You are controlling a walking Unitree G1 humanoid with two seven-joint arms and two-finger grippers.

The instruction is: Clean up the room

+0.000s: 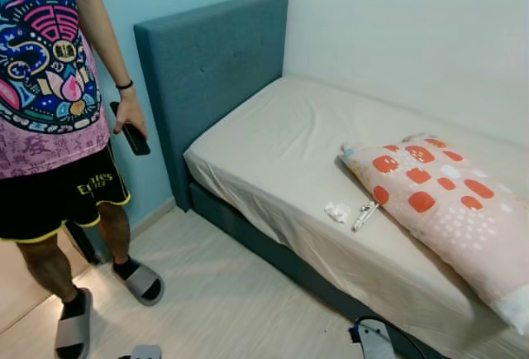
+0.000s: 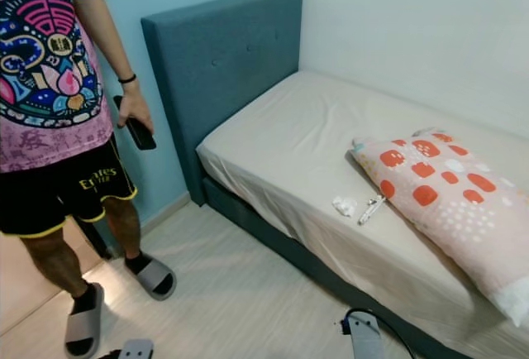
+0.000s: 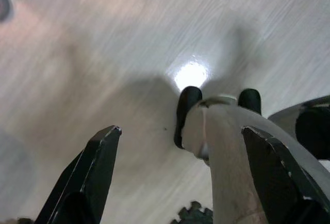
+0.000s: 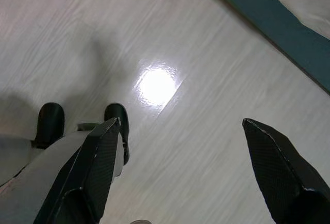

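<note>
On the bed's beige sheet (image 1: 281,140) lie a crumpled white scrap (image 1: 336,212) and a small white, pen-like item (image 1: 364,215). Both rest near the bed's front edge, just left of a pink pillow with orange patches (image 1: 450,202). My two arms hang low beside my legs, with their tops at the lower edge of the head views: the left (image 1: 145,351) and the right (image 1: 376,341). The left gripper (image 3: 181,129) is open over the pale floor, with nothing between its fingers. The right gripper (image 4: 180,122) is also open and empty above the floor, near the bed's teal base (image 4: 289,33).
A person in a patterned shirt, black shorts and grey slides (image 1: 142,280) stands at the left, holding a black phone (image 1: 132,137). The teal headboard (image 1: 215,69) rises beside them against the wall. Light wooden floor (image 1: 223,301) lies between me and the bed.
</note>
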